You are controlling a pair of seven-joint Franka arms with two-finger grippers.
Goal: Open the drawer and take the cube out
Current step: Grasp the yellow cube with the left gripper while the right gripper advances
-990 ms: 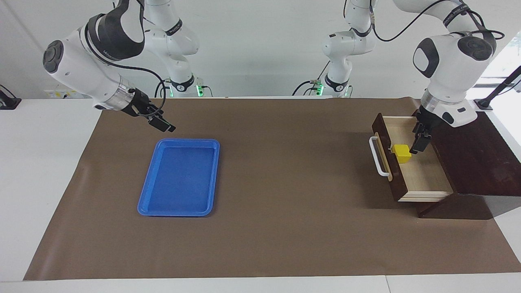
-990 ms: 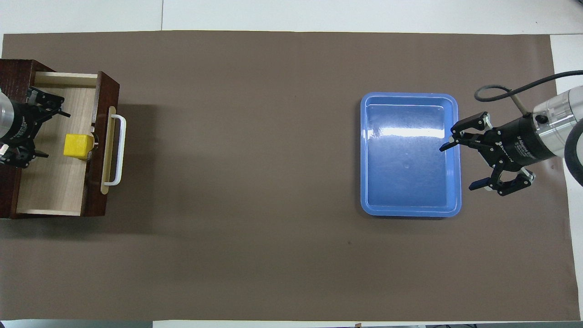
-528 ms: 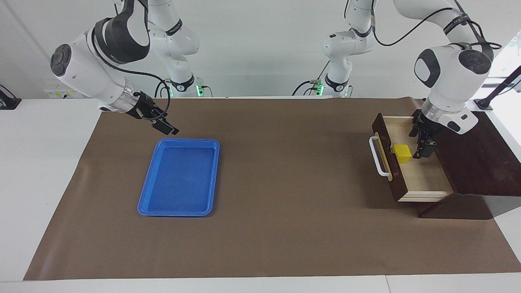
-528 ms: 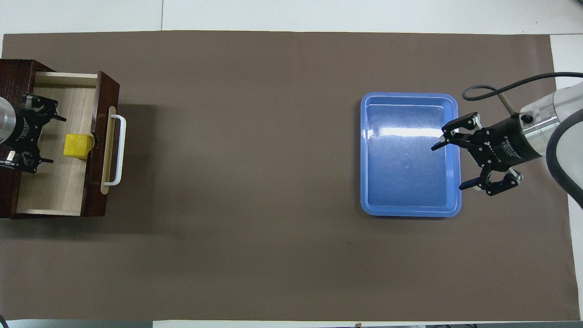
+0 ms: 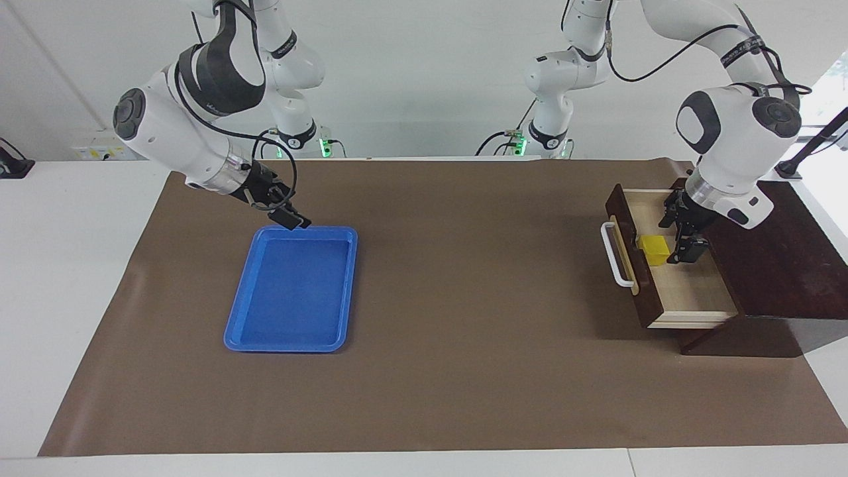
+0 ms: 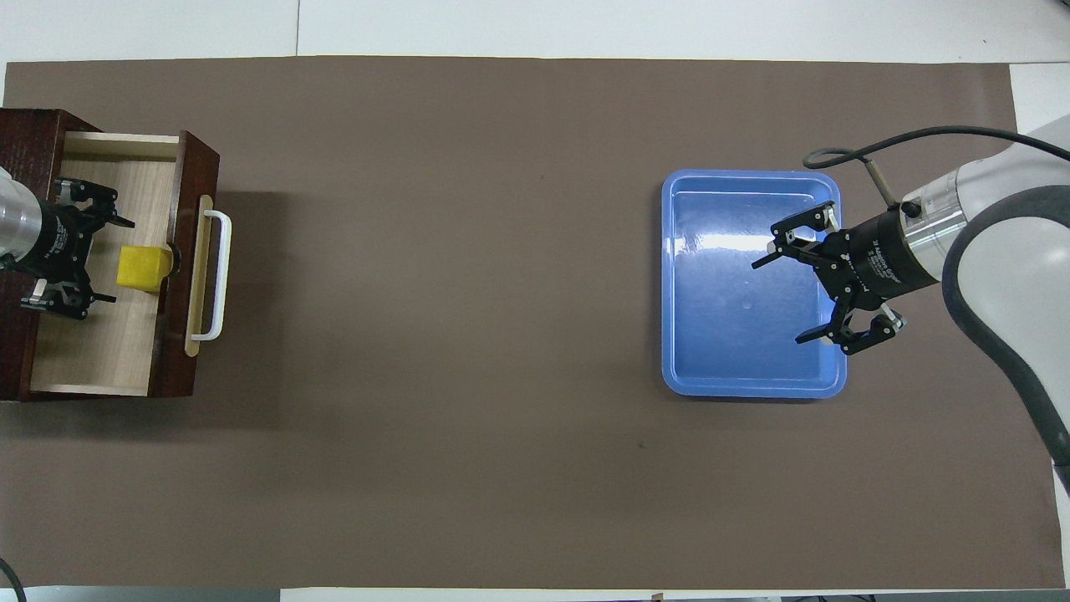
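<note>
My left gripper [image 6: 104, 260], fingers spread, sits inside the pulled-out drawer [image 6: 117, 351], cube [image 6: 144, 267] just before it; my right gripper [image 6: 782, 297], spread, hangs over the blue tray [image 6: 752, 389].

A robotics lab: two white arms [image 5: 192, 132] at a paper-covered table [image 5: 464, 265]

A plain white wall [image 5: 411, 73] rises along the robots' edge of the white worktop [image 5: 73, 278]. A large brown paper sheet [image 5: 464, 344] covers most of the worktop, leaving white margins at its edges. Daylight enters through a window [image 5: 825, 99] at the left arm's end.
</note>
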